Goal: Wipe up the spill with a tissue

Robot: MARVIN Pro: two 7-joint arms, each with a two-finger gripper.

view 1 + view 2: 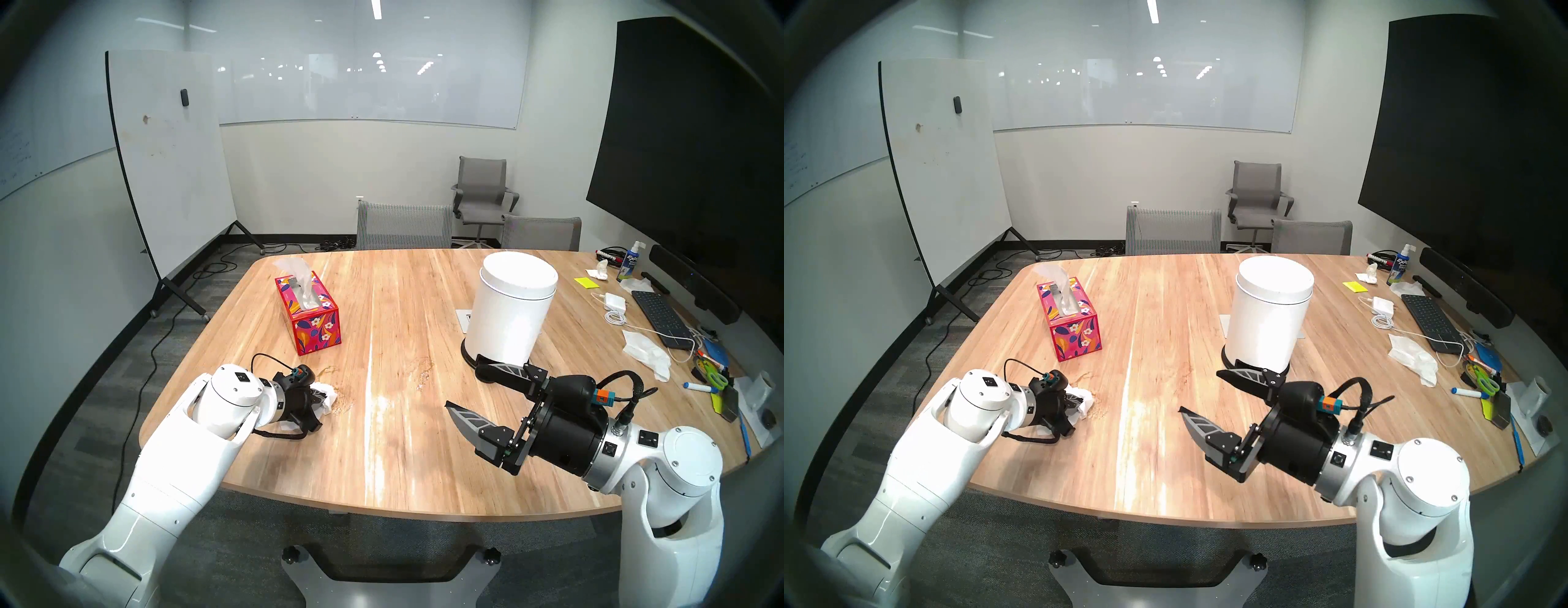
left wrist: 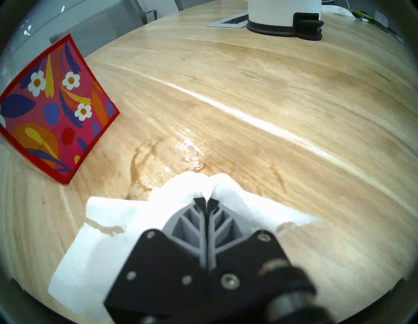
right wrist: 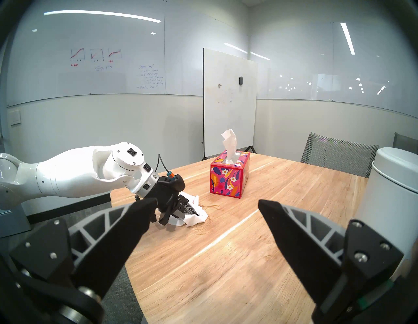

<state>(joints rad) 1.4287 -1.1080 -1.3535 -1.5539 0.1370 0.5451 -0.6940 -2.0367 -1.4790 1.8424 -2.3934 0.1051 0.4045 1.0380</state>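
My left gripper [image 1: 324,397] [image 2: 206,200] is shut on the white tissue [image 1: 331,395] [image 2: 108,217] and presses it onto the wooden table [image 1: 424,446] near the front left. The tissue bunches over the fingertips and spreads flat behind them, with a faint brown stain on it. Just ahead of it lies the spill [image 2: 138,158] [image 1: 329,370] [image 3: 212,206], a thin smeared brown film with a glossy wet patch beside it. My right gripper [image 1: 462,382] [image 3: 207,201] hovers open and empty over the table's right half, pointing towards the left arm.
A red floral tissue box [image 1: 312,316] with a sheet sticking up stands behind the spill. A white pedal bin [image 1: 509,314] stands just beyond the right gripper. A keyboard [image 1: 659,314], rumpled white papers [image 1: 645,348], cables and pens crowd the table's right edge.
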